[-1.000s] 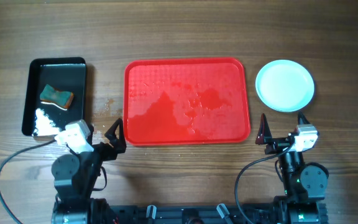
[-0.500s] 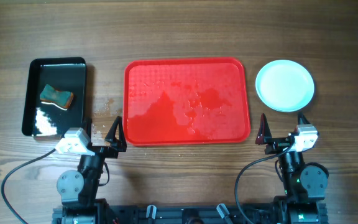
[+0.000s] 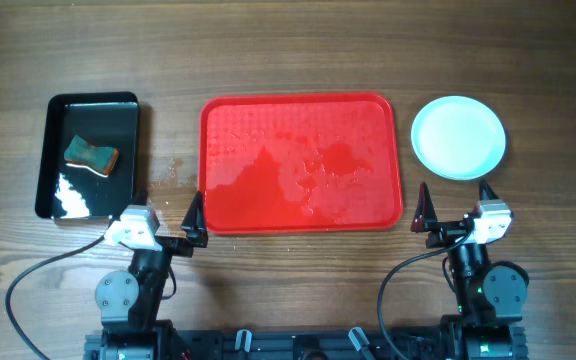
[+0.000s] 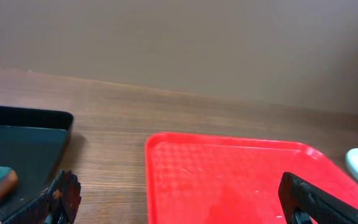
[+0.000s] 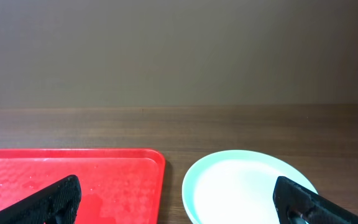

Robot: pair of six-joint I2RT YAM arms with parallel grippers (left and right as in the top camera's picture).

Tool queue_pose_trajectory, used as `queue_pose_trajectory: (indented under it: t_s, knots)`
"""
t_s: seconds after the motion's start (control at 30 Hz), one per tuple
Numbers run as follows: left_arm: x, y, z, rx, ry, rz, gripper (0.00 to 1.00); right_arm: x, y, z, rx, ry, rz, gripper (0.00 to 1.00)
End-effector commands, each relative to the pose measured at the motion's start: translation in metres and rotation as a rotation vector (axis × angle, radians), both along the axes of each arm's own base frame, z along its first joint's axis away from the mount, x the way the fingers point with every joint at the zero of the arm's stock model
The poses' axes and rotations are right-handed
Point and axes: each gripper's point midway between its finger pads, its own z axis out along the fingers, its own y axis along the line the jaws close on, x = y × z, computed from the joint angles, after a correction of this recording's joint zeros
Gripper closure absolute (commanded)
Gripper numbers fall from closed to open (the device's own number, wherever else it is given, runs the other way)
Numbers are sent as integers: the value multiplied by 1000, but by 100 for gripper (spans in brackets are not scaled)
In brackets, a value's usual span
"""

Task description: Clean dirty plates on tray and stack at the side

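- Left gripper [image 3: 163,215]: jaws wide, holding nothing, at the red tray's 7 o'clock corner.
- Right gripper [image 3: 456,200]: jaws wide, holding nothing, at its 5 o'clock.
- Red tray [image 3: 238,130]: mid-table, wet sheen.
- Plate [image 3: 458,137]: on the wood at the tray's 2 o'clock.
- Black tray [image 3: 58,200] with sponge [image 3: 90,155]: at 9 o'clock.

Your left claw [image 3: 165,218] is raised near the counter's front edge, left of centre. Its jaws are spread wide with nothing between them. In its wrist view one finger [image 4: 59,198] shows at the lower left and the other at the lower right. Your right claw [image 3: 456,205] sits near the front edge too, toward the right corner. It is spread just as wide and is just as empty, with its fingers [image 5: 53,198] pointing toward the far edge. Both arms are folded back over their bases at the front edge, well apart from each other, and neither claw touches anything.
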Motion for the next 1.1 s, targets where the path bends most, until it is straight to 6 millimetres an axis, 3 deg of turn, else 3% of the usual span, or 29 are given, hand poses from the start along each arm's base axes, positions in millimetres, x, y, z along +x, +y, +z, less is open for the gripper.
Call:
queue_pose_trajectory:
  t_s: [0.0, 0.13, 0.43, 1.07]
  knots:
    - [1, 11, -4, 59, 1, 64, 0, -1, -2, 2, 14, -11, -11, 0]
    - [1, 18, -5, 63, 6, 104, 0, -1, -2, 2, 13, -11, -11, 0]
    - [1, 11, -4, 190, -14, 53, 0, -1, -2, 2, 14, -11, -11, 0]
    - [1, 14, -4, 238, -17, 66, 0, -1, -2, 2, 14, -11, -11, 0]
